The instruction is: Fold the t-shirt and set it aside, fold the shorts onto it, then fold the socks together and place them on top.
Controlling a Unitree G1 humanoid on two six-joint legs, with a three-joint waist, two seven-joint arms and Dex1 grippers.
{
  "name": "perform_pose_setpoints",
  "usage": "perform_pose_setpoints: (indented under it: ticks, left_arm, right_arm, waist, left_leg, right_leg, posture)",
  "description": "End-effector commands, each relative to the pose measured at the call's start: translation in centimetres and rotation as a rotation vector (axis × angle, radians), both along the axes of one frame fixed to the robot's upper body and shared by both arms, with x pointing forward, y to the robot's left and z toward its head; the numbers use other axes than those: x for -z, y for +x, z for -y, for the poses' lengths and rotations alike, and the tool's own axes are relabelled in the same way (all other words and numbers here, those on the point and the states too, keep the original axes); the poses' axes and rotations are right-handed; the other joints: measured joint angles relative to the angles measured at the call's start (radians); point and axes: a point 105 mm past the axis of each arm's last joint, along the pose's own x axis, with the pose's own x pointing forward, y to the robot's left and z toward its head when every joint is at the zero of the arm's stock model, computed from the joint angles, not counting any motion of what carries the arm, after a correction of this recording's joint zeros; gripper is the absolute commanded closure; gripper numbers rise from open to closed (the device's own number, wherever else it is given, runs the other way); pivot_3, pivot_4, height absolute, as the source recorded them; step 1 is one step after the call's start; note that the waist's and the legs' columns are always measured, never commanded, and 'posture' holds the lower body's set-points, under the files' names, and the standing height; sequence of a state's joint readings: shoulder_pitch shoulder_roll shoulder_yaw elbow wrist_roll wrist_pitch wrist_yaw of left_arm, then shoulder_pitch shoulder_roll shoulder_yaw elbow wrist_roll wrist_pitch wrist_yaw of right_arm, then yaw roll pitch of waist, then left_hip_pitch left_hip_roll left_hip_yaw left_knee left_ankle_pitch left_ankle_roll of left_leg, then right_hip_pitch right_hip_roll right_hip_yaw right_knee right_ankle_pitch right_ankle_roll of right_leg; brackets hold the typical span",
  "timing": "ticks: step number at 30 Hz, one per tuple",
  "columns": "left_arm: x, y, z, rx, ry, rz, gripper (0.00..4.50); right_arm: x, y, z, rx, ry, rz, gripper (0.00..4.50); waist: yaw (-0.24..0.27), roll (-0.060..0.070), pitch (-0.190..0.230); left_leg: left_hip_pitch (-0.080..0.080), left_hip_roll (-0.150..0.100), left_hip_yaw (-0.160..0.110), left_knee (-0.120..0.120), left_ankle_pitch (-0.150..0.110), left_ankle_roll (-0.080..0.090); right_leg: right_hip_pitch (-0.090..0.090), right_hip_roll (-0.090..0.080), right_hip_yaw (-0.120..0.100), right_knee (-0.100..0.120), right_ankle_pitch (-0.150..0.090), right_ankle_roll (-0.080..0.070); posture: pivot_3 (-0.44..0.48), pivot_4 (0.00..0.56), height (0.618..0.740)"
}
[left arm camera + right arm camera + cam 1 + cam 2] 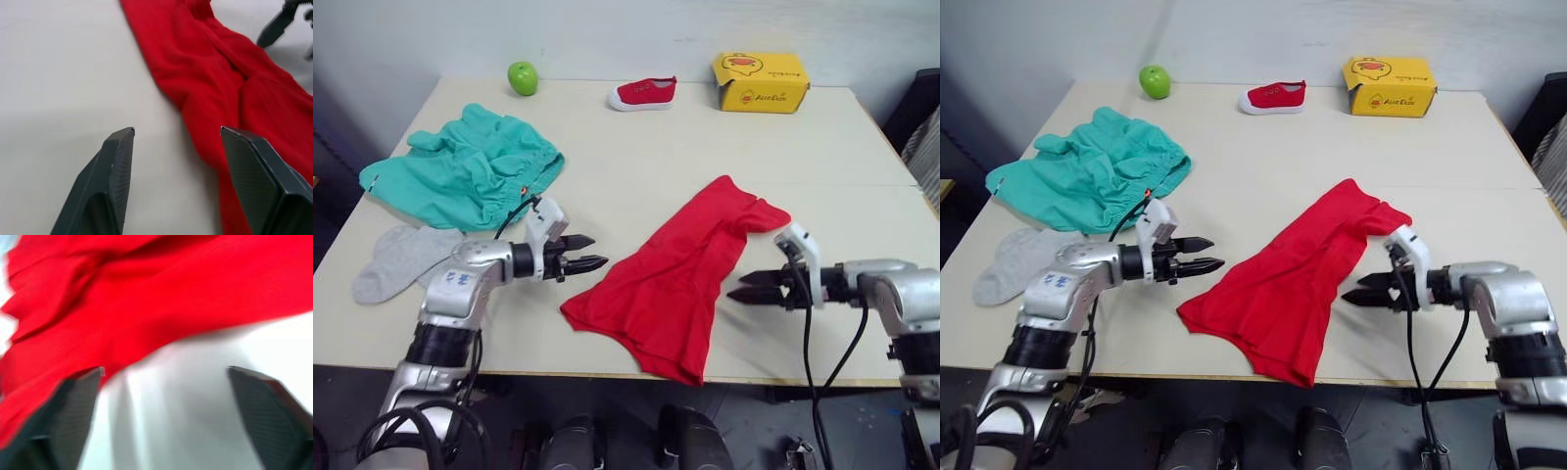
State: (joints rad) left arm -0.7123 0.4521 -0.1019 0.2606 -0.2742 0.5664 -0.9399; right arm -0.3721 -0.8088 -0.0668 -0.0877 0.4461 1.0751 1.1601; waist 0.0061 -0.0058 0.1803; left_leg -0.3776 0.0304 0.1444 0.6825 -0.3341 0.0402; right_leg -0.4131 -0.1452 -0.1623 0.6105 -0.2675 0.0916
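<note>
Centrally, the t-shirt (680,279) is lying crumpled between the left gripper (589,252) and right gripper (742,286), both reaching inward with fingers spread

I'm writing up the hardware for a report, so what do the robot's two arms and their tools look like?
Both arms are silver-grey metal with rounded joint housings and black ribbed sections lower down. The left tool and the right tool each have two black pointed, wedge-shaped fingers, textured on the surface, with a white block mounted on top at the wrist. Black cables loop along each arm. The left arm carries a small blue marking.
</note>
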Motion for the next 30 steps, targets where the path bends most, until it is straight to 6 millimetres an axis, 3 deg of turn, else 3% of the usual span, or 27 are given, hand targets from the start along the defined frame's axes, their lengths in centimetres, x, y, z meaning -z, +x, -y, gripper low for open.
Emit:
perform_pose_setpoints:
  ticks: [1,7,14,17,20,28,30]
  left_arm:
    - [-0.1,1.7,2.1,0.046,0.019,0.045,1.55]
    - [2.0,4.8,5.5,-0.002,0.088,0.041,1.55]
    - [3.3,5.7,7.1,-0.053,0.155,0.027,1.55]
    - [3.5,5.5,7.8,-0.035,0.154,0.01,1.55]
    - [3.8,4.8,9.0,0.017,0.15,-0.009,1.55]
    - [4.1,4.9,9.3,-0.036,0.073,-0.034,4.13]
    - [4.3,4.9,9.0,-0.065,0.036,-0.055,4.46]
  right_arm:
    - [0.6,-2.0,-1.8,-0.015,0.025,-0.024,0.02]
    - [2.6,-4.4,-4.6,-0.041,0.029,-0.043,0.02]
    - [3.6,-5.2,-6.8,-0.049,0.056,-0.059,0.02]
    - [3.9,-5.3,-7.1,-0.046,0.058,-0.06,0.6]
    - [4.0,-5.2,-7.4,-0.028,0.074,-0.057,1.61]
    - [3.9,-4.1,-6.4,0.01,0.055,-0.026,4.5]
    - [3.7,-3.7,-6.0,0.017,0.05,-0.015,4.5]
  waist:
    - [0.003,-0.001,0.0]
    - [-0.007,-0.002,0.0]
    - [-0.008,-0.006,-0.002]
    - [-0.007,-0.007,-0.003]
    - [-0.006,-0.007,-0.003]
    - [-0.006,-0.007,-0.003]
    - [-0.006,-0.007,-0.003]
  left_leg:
    - [0.0,0.0,0.0,0.0,0.0,0.0]
    - [0.001,0.001,0.001,0.0,0.0,0.0]
    - [0.003,0.001,0.002,0.0,-0.001,0.001]
    - [0.003,0.001,0.001,0.0,-0.001,0.001]
    - [0.003,0.001,0.001,0.0,-0.001,0.001]
    - [0.002,0.0,0.001,0.0,-0.003,0.004]
    - [0.002,0.0,0.001,0.0,-0.003,0.004]
  right_leg:
    - [0.0,0.0,0.0,0.0,0.0,0.0]
    - [0.0,0.002,0.0,-0.001,0.0,0.001]
    - [0.0,0.0,0.0,-0.004,0.0,0.001]
    - [0.0,-0.002,0.0,-0.004,0.0,0.0]
    - [0.0,-0.002,0.0,-0.004,0.0,0.0]
    - [0.0,-0.001,0.0,-0.002,0.0,0.001]
    - [0.0,-0.001,0.0,-0.002,0.0,0.001]
  posture:
    - [0.0,0.15,0.74]
    - [0.0,0.15,0.74]
    - [0.0,0.15,0.74]
    - [0.0,0.15,0.74]
    - [0.0,0.15,0.74]
    - [0.0,0.15,0.74]
    - [0.0,0.15,0.74]
